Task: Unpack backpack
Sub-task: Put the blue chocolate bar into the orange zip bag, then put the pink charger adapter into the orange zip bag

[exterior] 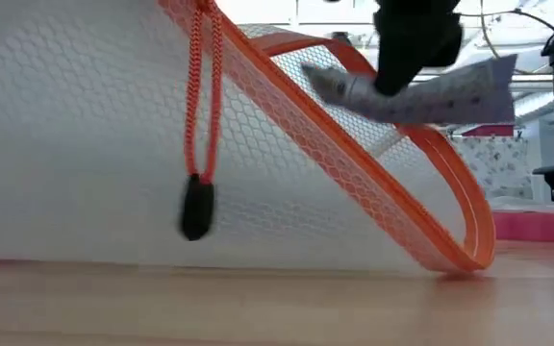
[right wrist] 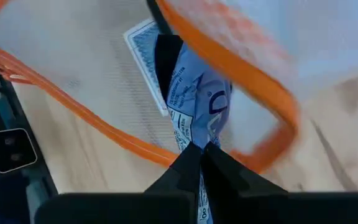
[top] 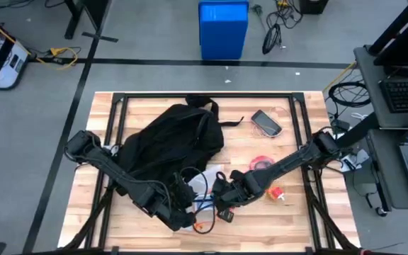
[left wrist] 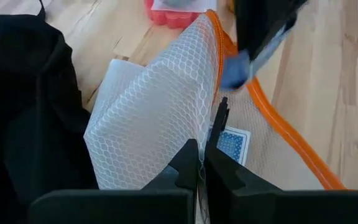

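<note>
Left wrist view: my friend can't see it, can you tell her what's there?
The left gripper is shut on a white mesh pouch with orange trim, holding it up over the wooden table. The black backpack lies beside it, and a blue playing card shows in the pouch's open mouth.

Table top [top: 289, 234]: pale wood planks, smooth with a soft sheen, framed by dark metal bars. Backpack [top: 168, 138], centre left of the high view: matt black soft cloth. Mesh pouch [left wrist: 160, 118]: white honeycomb net fabric, semi-transparent, edged with glossy orange binding [exterior: 421, 163] and a woven orange cord. Packet [right wrist: 197, 106], centre of the right wrist view: crinkled printed wrapper, pale blue, slightly shiny. Playing card [left wrist: 232, 144]: flat printed card.
</note>
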Available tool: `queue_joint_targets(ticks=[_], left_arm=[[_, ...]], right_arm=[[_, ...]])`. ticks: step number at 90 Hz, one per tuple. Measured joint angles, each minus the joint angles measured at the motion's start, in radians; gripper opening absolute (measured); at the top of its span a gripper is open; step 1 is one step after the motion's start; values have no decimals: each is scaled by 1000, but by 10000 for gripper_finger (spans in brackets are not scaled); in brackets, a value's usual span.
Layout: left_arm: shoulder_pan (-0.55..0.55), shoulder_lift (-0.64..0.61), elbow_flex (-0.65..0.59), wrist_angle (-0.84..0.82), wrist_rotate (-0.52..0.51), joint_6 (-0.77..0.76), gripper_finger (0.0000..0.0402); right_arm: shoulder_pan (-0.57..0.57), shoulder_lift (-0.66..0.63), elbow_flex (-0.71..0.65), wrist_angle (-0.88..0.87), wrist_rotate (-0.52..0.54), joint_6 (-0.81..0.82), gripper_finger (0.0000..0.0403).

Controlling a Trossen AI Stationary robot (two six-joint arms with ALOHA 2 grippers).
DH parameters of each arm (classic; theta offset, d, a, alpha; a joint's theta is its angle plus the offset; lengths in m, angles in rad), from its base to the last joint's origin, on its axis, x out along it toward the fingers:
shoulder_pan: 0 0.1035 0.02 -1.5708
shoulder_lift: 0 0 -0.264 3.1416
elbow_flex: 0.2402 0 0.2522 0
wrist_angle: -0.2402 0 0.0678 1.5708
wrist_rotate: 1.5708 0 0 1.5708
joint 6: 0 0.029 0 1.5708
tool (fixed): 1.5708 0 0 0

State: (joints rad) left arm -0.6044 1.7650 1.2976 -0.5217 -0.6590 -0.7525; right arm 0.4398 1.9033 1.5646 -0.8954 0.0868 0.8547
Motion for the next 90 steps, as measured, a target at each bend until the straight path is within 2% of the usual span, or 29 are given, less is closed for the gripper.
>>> queue_joint_targets(ticks=[11,22,36,51,62,73,90], left_arm=[[3,0,0,0,-1,0,0],[9,0,0,5,-5,-2,0],[8,0,0,16,-4,-1,0],[10,0,0,14,-3,0,0],[9,0,0,14,1,2,0],[9,0,0,14,1,1,0],[9,0,0,14,1,1,0]], right_arm=[[-54,46,0,83,-41,-81,0],[-94,75,-1,276,-33,-204,4],[-92,73,-1,388,-41,-334,49],[-83,68,0,294,-41,-346,123],[-57,38,0,160,-41,-247,163],[-16,-27,0,-33,-31,-100,179],[99,-124,1,-332,59,136,181]])
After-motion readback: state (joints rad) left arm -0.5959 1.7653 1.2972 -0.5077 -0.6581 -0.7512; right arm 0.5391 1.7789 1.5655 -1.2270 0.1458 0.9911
